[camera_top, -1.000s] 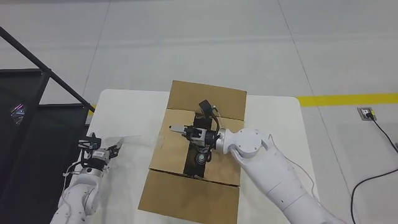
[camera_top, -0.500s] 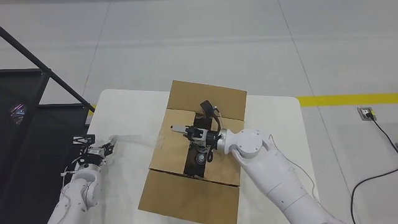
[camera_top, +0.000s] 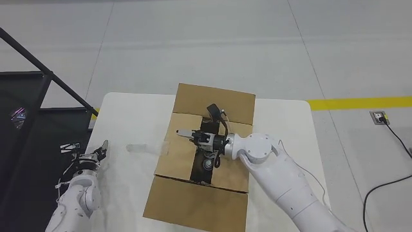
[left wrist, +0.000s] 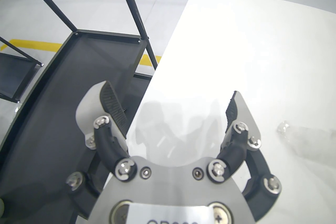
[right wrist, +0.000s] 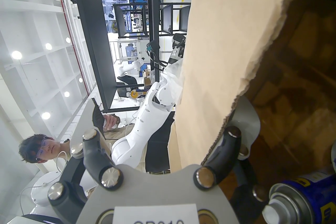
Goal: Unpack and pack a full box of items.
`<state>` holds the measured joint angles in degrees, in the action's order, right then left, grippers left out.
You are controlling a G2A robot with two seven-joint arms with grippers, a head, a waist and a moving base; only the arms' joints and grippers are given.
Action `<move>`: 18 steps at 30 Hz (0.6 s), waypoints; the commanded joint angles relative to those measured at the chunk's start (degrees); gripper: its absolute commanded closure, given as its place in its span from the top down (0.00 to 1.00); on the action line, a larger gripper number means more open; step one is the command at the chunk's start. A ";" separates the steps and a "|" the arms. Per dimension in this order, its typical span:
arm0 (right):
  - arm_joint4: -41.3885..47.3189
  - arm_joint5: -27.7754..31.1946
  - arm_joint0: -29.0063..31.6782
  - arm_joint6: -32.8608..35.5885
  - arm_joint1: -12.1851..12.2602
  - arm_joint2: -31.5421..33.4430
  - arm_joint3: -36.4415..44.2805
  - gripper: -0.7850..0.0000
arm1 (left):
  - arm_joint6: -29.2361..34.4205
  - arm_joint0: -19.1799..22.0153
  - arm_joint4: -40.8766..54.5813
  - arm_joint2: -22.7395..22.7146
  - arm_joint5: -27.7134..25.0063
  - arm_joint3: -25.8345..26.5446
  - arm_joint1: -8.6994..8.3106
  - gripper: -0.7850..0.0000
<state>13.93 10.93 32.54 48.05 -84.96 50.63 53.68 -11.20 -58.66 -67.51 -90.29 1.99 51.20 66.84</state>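
Observation:
The brown cardboard box (camera_top: 212,100) stands mid-table with its flaps spread. My right gripper (camera_top: 199,136) is at its opening. In the right wrist view the gripper (right wrist: 170,117) is open and straddles a box flap (right wrist: 223,38), one finger (right wrist: 245,114) inside and the other outside. A blue spray can (right wrist: 302,196) stands in the box below it. My left gripper (left wrist: 173,107) is open with nothing between its fingers, over the table's left edge (camera_top: 90,158). A clear plastic item (camera_top: 145,148) lies on the table between the left gripper and the box, also seen from the left wrist (left wrist: 302,135).
The white table (camera_top: 283,122) has bare room on both sides of the box. A black rack (left wrist: 78,72) stands just past the table's left edge. The box's near flap (camera_top: 193,206) hangs toward the front edge.
My left gripper has drawn back to the left, away from the clear plastic item, to the table's edge. The right arm and the box have not moved.

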 commanded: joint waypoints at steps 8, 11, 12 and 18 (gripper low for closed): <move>-0.17 0.05 0.12 0.13 -0.29 -0.05 0.29 1.00 | -6.59 -6.88 1.23 -1.41 -3.38 9.15 -0.12 1.00; 1.28 0.94 0.13 1.62 -0.60 -0.33 0.94 1.00 | -9.46 -12.33 0.82 -2.70 -5.11 15.95 -0.37 1.00; 1.32 1.26 0.03 1.53 -0.69 -0.39 1.16 1.00 | -10.44 -14.39 0.76 -3.32 -5.65 18.46 -0.46 1.00; 1.43 3.15 0.09 0.03 -1.38 -1.30 4.56 1.00 | -17.60 -28.97 -2.74 -7.95 -12.16 34.57 -1.26 1.00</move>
<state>15.49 14.03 32.64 48.38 -86.26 49.47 57.81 -27.64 -84.76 -69.34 -97.41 -8.86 82.89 65.72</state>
